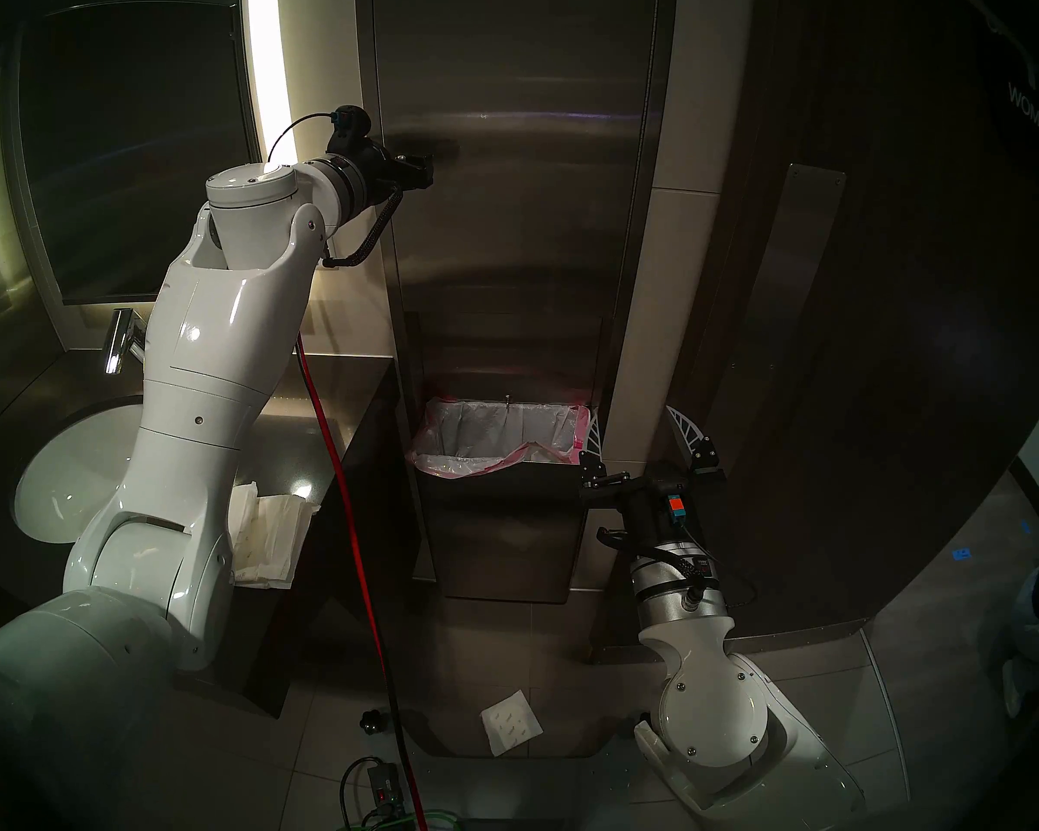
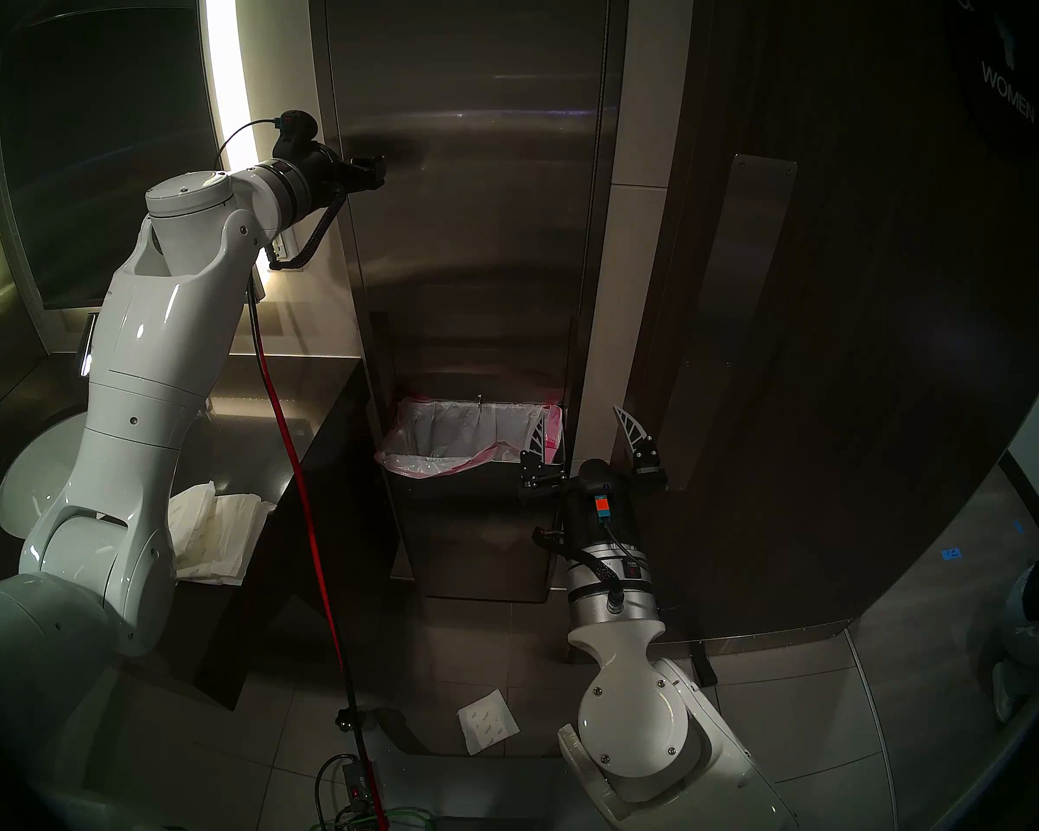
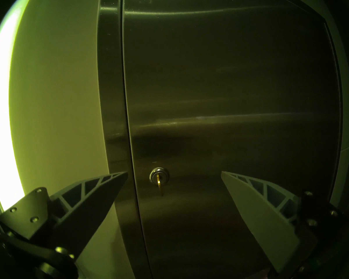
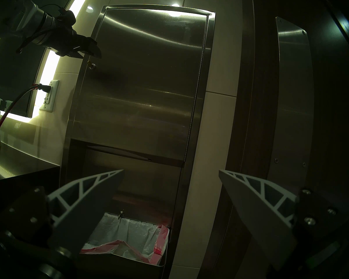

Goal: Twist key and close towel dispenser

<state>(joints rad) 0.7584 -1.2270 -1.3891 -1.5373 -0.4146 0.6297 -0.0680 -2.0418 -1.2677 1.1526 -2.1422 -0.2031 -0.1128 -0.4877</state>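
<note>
The towel dispenser (image 1: 517,182) is a tall steel wall cabinet; its long door lies against the frame in the left wrist view (image 3: 220,91). The small gold key (image 3: 160,185) sticks out of the round silver lock (image 3: 164,173) near the door's left edge, its bow edge-on and vertical. It also shows in the right wrist view (image 4: 92,65). My left gripper (image 3: 174,173) is open, its fingers either side of the key, a short way off and not touching it. It also shows in the head view (image 1: 424,170). My right gripper (image 1: 640,446) is open and empty, low beside the bin section.
The bin's pink-edged liner (image 1: 499,440) is below the door. A counter with a stack of paper towels (image 1: 271,524) and a sink (image 1: 67,470) are left. A red cable (image 1: 349,512) hangs in front. The dark door's push plate (image 1: 799,332) is right. A paper sheet (image 1: 511,722) lies on the floor.
</note>
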